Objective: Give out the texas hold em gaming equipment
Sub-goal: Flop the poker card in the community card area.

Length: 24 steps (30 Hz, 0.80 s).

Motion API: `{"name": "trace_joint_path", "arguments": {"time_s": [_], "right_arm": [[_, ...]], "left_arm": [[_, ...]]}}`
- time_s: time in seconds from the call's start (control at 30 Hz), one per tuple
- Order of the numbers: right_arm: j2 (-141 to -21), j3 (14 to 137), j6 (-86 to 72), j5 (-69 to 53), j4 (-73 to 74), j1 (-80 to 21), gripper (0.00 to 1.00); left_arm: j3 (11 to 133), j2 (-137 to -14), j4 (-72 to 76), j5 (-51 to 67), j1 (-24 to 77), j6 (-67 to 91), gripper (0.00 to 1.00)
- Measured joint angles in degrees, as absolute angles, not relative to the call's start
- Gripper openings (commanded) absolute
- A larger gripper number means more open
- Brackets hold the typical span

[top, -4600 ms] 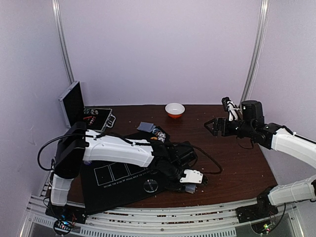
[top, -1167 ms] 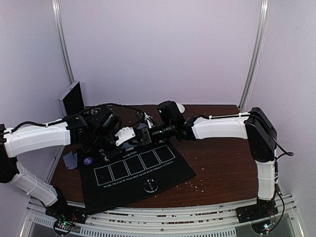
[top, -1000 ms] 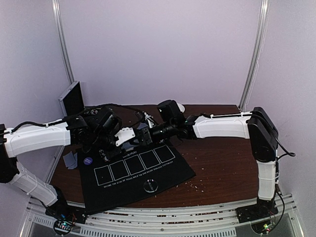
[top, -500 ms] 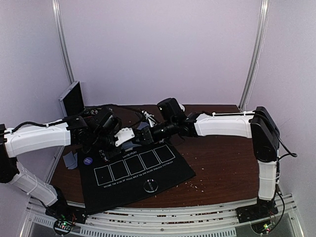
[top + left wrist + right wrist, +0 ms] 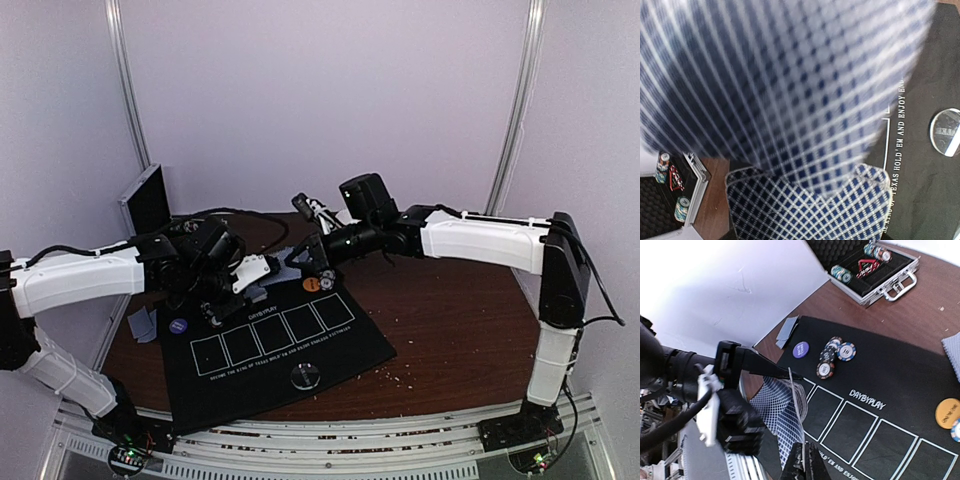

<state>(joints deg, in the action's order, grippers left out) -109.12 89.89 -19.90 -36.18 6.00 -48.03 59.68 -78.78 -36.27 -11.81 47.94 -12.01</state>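
Note:
My left gripper (image 5: 256, 284) holds a deck of blue-checked playing cards (image 5: 805, 205) over the far left part of the black mat (image 5: 330, 350). My right gripper (image 5: 804, 462) is shut on a single card (image 5: 796, 405), seen edge-on, lifted just above and to the right of the deck (image 5: 772, 407). In the left wrist view this card (image 5: 780, 75) is a blur filling the frame. On the mat lie striped chips (image 5: 834, 354), a purple disc (image 5: 800, 349), an orange disc (image 5: 947, 413) and a clear disc (image 5: 305, 376).
An open metal case (image 5: 867, 272) holding more chips stands at the back left. Loose cards (image 5: 143, 322) lie on the wood left of the mat. Another card (image 5: 953, 351) rests at the mat's far edge. Both arms meet over the mat's back left.
The right gripper has shut on the top card of the deck and drawn it up and to the right, away from the left gripper. The left arm has moved up, back and to the left.

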Motion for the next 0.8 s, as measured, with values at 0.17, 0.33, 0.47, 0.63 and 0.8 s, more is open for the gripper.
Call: {"name": "trace_joint_path", "arguments": {"time_s": [0.17,0.33,0.47,0.63,0.8], "right_arm": [[-106.04,89.89,-16.67,-32.38,8.78,-47.13,0.0],[-104.2,89.71,-12.75,-24.21,12.34,-46.59,0.0],[-102.17,87.66,-8.21,-14.48,12.12,-47.4,0.0],[-101.91,83.72,0.25,-3.03,8.75,-54.19,0.0],[-107.37,84.16,11.49,5.32,4.58,-65.39,0.0]], "left_arm": [[59.68,-79.18,-36.47,-11.99,44.77,-9.39,0.54],[59.68,-79.18,-36.49,-12.21,41.17,-6.81,0.54],[59.68,-79.18,-36.49,-12.97,36.62,-4.34,0.54],[59.75,-79.18,-36.56,-15.16,30.72,-1.56,0.54],[60.4,-79.11,-36.53,-17.41,27.18,-0.43,0.54]]}}
